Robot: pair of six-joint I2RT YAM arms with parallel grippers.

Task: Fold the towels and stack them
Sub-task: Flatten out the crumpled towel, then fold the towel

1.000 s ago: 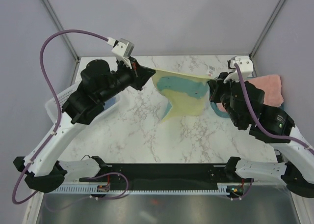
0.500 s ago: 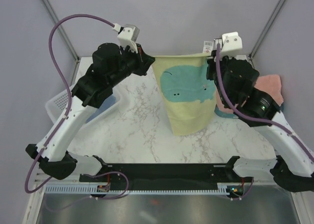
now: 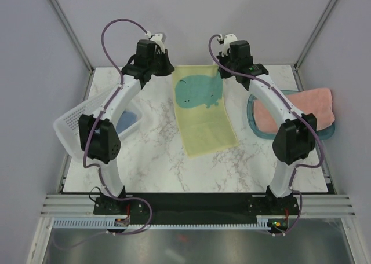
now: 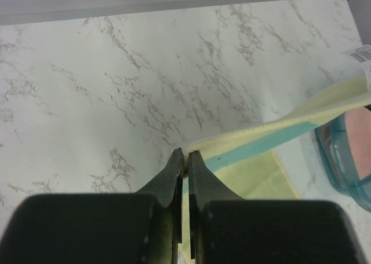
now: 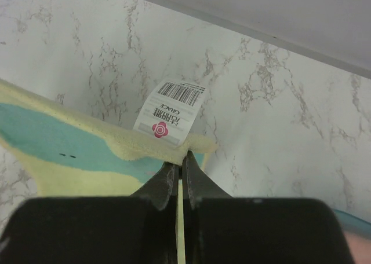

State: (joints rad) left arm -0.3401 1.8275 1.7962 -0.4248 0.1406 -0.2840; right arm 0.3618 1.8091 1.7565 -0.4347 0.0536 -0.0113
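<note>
marble counter (image 3: pixel 151 160) under grey walls. at far left the white basket (image 3: pixel 62 125) holds a small blue-grey towel (image 3: pixel 131 118). the left end effector (image 4: pixel 185 158) is pinched together on the far left corner of the pale-yellow-and-teal towel (image 3: pixel 206 128); the right end effector (image 5: pixel 180 160) is clamped on its far right corner, by the label (image 5: pixel 169 110). that towel spreads down mid-counter, far edge held up. at right, a salmon-pink towel (image 3: pixel 301 105) lies folded on the teal tray (image 3: pixel 250 112). judged step: laying it flat before the first fold; next calls for carrying both corners evenly toward the near edge
</note>
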